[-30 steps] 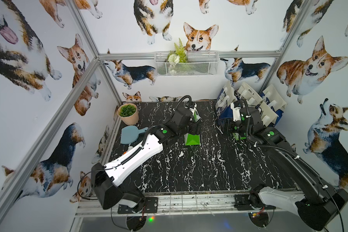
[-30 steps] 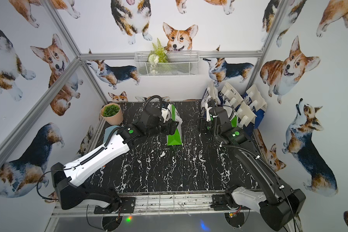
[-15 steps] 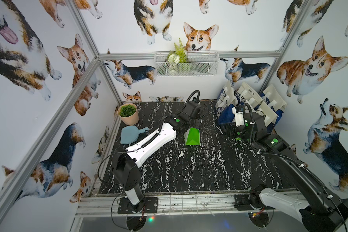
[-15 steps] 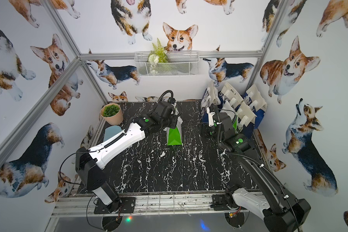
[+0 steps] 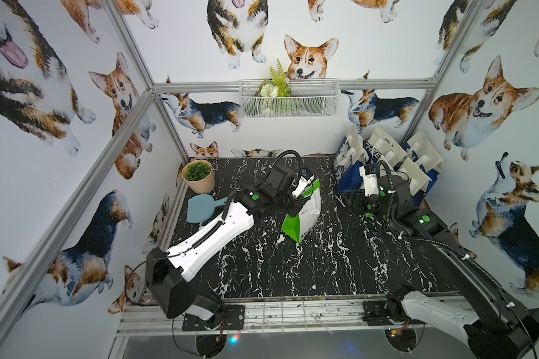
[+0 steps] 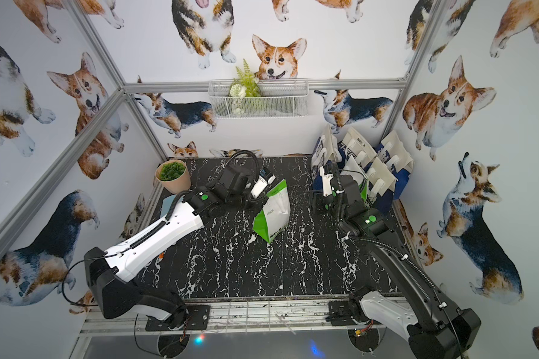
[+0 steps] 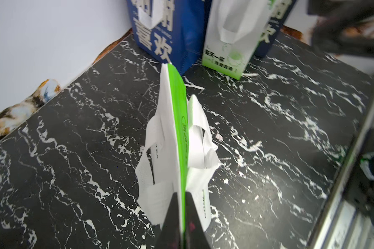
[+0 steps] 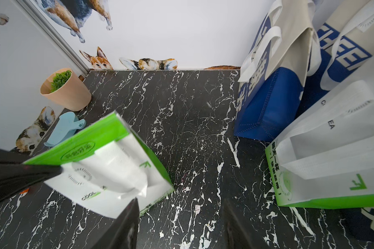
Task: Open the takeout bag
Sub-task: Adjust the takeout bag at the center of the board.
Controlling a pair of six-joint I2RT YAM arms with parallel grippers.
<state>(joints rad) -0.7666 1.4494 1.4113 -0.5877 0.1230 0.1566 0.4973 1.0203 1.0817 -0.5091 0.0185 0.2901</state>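
My left gripper (image 7: 183, 195) pinches the green top edge of the takeout bag (image 5: 302, 214), standing mid on the table (image 5: 324, 264). The flat mouth runs away from it; my right gripper (image 8: 179, 203), half open and empty, is near its right side.

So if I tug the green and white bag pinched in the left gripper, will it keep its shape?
Probably floppy: the green and white bag is thin fabric, and its handles droop. Likely light: it is only partly opened. Apt to tip: in a top view the bag leans on a narrow base, held by the left gripper at its top edge.
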